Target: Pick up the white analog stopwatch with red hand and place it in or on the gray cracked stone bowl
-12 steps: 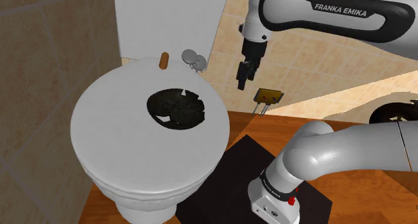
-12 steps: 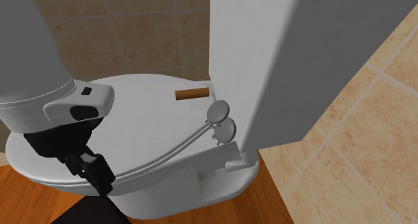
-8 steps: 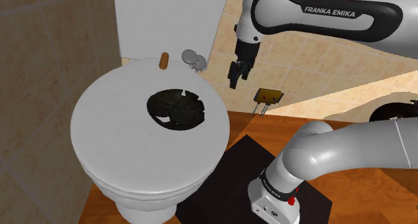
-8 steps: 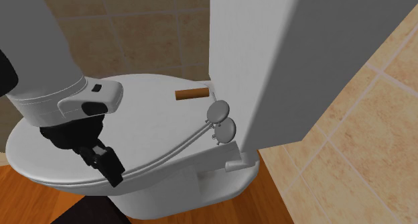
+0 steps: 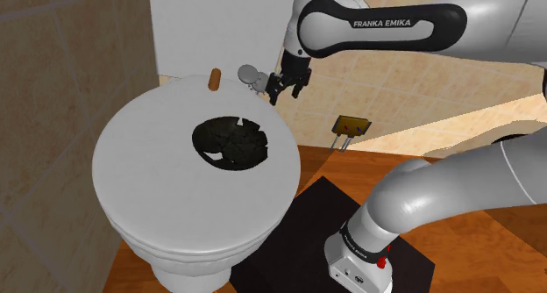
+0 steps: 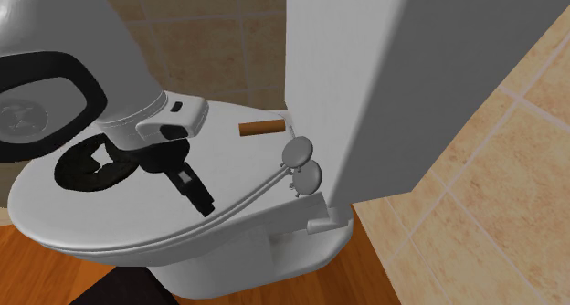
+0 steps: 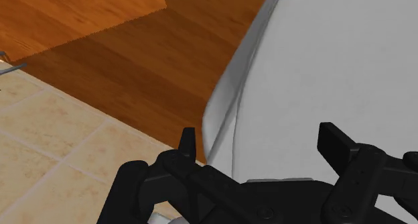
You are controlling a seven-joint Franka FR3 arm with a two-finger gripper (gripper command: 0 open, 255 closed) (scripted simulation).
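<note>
Your gripper (image 5: 285,85) is spread wide with nothing in it, hanging just beside the stopwatch (image 5: 252,75). The stopwatch sits at the back of the toilet lid (image 5: 149,173), up against the tank (image 5: 219,24). I'd line up over its round body, go down low since it looks flat, then close. The dark cracked bowl (image 5: 230,141) is near, mid-lid.

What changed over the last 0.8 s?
The gripper swung toward the shoulder view's left, from out beside the toilet to close by the stopwatch. Its jaws stand open and nothing has been taken hold of. The stopwatch, the dark cracked bowl and the brown cylinder on the toilet lid stayed where they were.
</note>
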